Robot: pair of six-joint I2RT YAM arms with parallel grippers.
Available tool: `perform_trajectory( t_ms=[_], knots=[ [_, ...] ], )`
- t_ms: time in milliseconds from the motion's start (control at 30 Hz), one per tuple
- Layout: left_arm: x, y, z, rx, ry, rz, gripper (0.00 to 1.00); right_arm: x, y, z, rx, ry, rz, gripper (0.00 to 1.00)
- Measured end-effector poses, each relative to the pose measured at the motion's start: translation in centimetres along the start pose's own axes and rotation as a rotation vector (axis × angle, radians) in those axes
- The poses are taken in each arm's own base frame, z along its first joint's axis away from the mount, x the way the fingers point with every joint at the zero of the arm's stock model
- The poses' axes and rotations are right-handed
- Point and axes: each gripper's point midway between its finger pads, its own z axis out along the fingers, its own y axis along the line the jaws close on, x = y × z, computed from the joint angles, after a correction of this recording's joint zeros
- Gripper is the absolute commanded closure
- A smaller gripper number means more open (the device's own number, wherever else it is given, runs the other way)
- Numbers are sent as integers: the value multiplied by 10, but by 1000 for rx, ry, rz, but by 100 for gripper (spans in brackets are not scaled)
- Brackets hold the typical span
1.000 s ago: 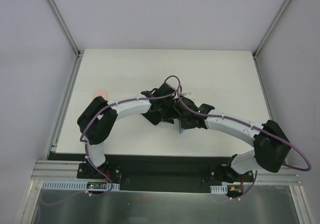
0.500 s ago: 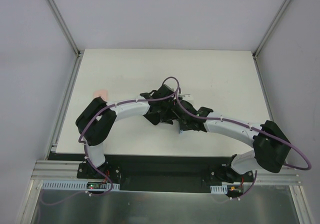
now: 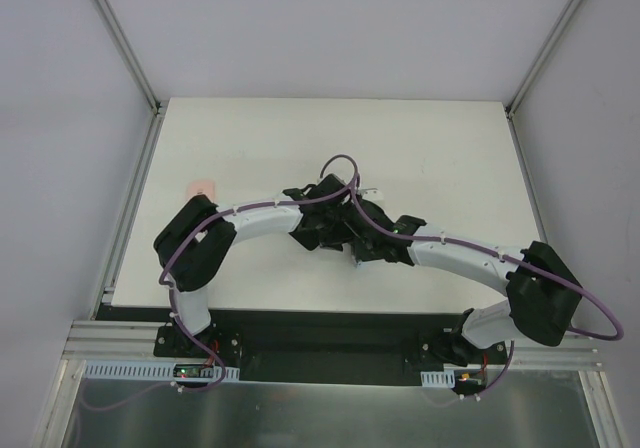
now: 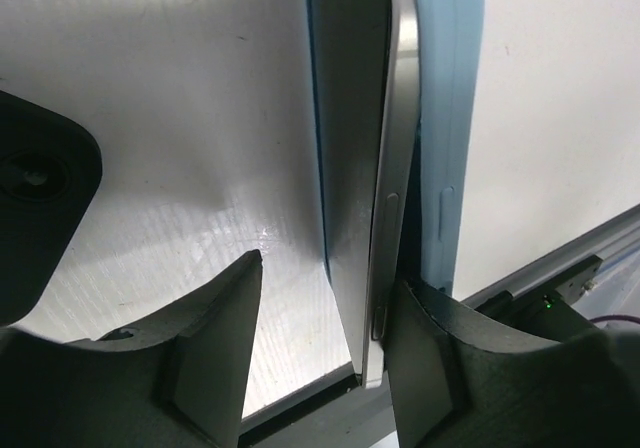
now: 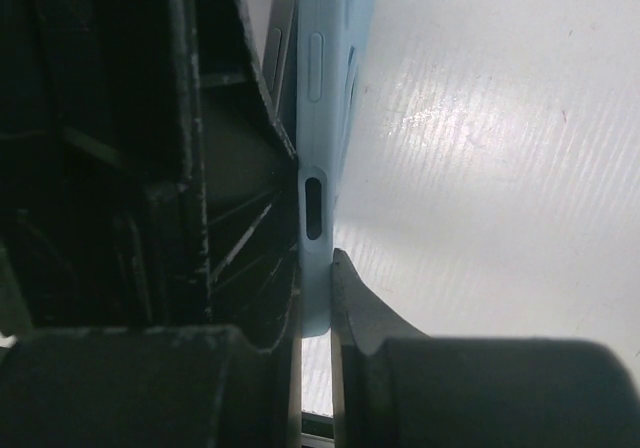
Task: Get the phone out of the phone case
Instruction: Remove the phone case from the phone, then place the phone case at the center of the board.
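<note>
1. Right hand [image 5: 318, 303]: narrow, pinched on the rim of the blue case [image 5: 325, 118]. The case wall runs straight out from between its fingers, edge-on to the wrist camera, with the table [image 5: 480, 168] beyond.
2. Left hand [image 4: 320, 298]: fairly wide, clamping nothing. Its right finger [image 4: 430, 368] sits at the seam between phone [image 4: 355, 168] and case. Its left finger [image 4: 215, 338] stands apart from the phone's face, bare table showing between them.
3. Phone: between the left hand's fingers, tilted off the case at the end nearest that hand, with a dark gap there. Farther from the hand it looks seated in the case, but that end runs out of view.
4. Step in hand, by my reading: peel the phone free. The right hand is the anchor, so it should grip firm without twisting.
5. The left hand should bring its left finger onto the glass so the phone is held face and back. Then swing the phone away from the case, hinging about the seated end rather than tugging straight.
6. Watch for:
   - the finger riding on the side buttons and slipping;
   - the soft case flexing and following the phone;
   - the phone dropping when the last corner lets go, so work low.
7. Top view: both hands meet mid-table, and the phone is hidden beneath them.
</note>
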Motion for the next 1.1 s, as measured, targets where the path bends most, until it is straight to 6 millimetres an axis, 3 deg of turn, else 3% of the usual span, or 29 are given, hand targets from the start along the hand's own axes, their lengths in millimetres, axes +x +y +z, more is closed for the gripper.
perform_trajectory(
  t_ms=[200,267,400,667,933,1100],
  knots=[
    [3,7,8,-30,10,-15,76,-2,9,1,-36,-13,19,99],
    [5,11,13,-43,21,-23,88,-2,10,2,-40,-15,31,99],
    [4,0,12,-9,8,-16,100,-3,8,1,-26,-21,42,99],
    [4,-1,10,-5,-2,-12,100,-2,3,1,-7,-33,47,99],
    [10,-1,2,-11,-9,16,100,14,-25,-2,10,-37,94,99],
    [18,2,-1,-27,12,67,100,10,-49,-10,33,-73,144,99]
  ],
)
